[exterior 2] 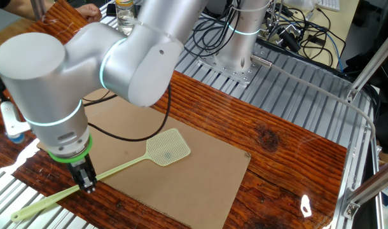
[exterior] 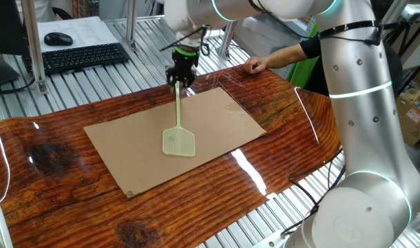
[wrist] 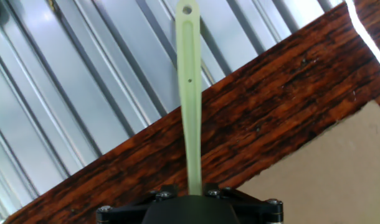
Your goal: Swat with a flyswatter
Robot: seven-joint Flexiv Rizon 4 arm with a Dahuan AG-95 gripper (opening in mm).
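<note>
The pale yellow-green flyswatter (exterior: 178,138) lies with its square mesh head (exterior 2: 168,147) flat on a brown cardboard sheet (exterior: 217,120). Its thin handle runs back to my gripper (exterior: 180,81), which is shut on the handle partway along. In the other fixed view my gripper (exterior 2: 87,184) holds the stick near the table edge, and the handle's free end (exterior 2: 28,212) sticks out past it over the metal slats. The hand view shows the handle (wrist: 190,99) rising from between the jaws, with its hole-tipped end over the slats.
The cardboard lies on a glossy wood-grain tabletop (exterior: 51,155). A keyboard (exterior: 82,56) and mouse (exterior: 58,38) sit behind on the slatted bench. A person's hand (exterior: 254,65) rests at the far table edge. A bottle (exterior 2: 124,16) stands at the back.
</note>
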